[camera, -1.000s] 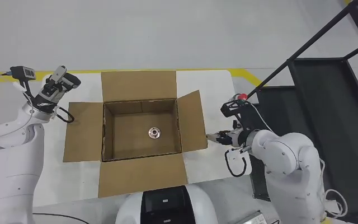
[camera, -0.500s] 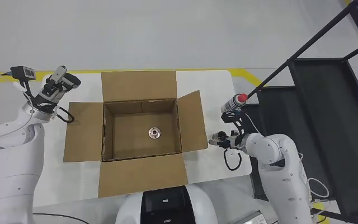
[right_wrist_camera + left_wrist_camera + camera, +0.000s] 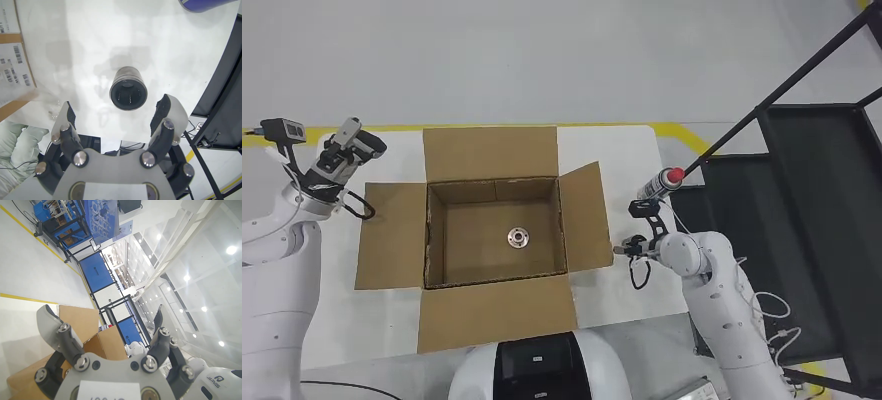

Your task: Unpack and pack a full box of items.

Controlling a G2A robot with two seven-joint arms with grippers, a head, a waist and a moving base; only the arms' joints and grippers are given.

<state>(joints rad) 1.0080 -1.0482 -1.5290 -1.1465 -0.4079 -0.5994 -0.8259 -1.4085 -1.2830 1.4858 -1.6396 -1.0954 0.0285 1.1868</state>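
An open cardboard box (image 3: 496, 240) stands in the middle of the white table (image 3: 617, 150), its four flaps spread out. A small round metal part (image 3: 518, 237) lies on the box floor. My right gripper (image 3: 623, 250) (image 3: 117, 108) is open just off the box's right flap, low over the table. A short dark cylinder (image 3: 129, 89) stands on the table just ahead of its fingertips, untouched. My left gripper (image 3: 362, 142) (image 3: 103, 313) is open and empty, raised off the table's far-left corner and pointing up into the room.
A spray can with a red cap (image 3: 662, 183) (image 3: 204, 4) stands near the table's right edge, beyond the right gripper. A black metal rack (image 3: 802, 180) stands close on the right. The box flap (image 3: 13, 56) is beside the right gripper.
The right arm came down toward the table, uncovering more of the spray can; its gripper stayed by the box's right flap. The left arm has not moved.
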